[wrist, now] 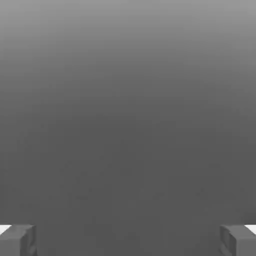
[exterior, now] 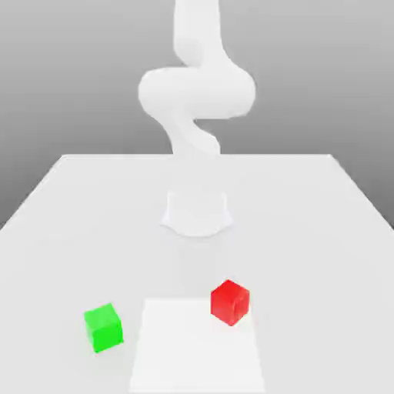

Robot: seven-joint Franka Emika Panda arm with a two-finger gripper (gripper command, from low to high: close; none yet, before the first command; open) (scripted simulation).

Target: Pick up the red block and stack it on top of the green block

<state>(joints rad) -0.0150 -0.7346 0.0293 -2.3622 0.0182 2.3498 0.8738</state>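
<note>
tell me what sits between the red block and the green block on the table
A flat white square: in the exterior view it lies between the red block and the green block on the table.

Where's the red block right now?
In the exterior view, the red block sits on the table, right of the green block and in front of the arm's base.

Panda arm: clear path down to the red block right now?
Probably yes. The red block sits alone on the table, apart from the green block, nothing above or beside it. The pincer is open and empty.
</note>
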